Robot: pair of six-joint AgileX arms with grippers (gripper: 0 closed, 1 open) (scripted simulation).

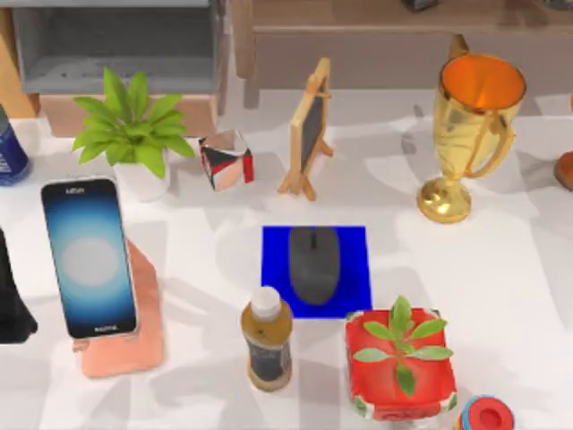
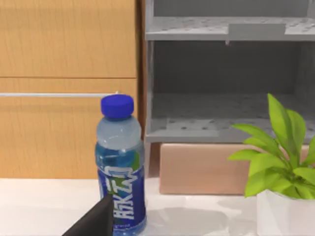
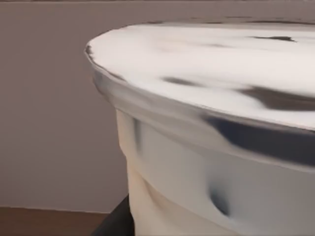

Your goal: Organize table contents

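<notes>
The phone (image 1: 89,258) leaned on a pink stand (image 1: 125,345) just beside the left tool (image 1: 13,300), a dark shape at the tabletop's (image 1: 510,287) left edge. Its long side ran away from that tool's arm. The mouse (image 1: 314,264) lay farther off on a blue mat (image 1: 273,269). I cannot tell how wide the left tool was.

Matte black left gripper (image 2: 93,221), flat angular wedge shape, no markings
</notes>
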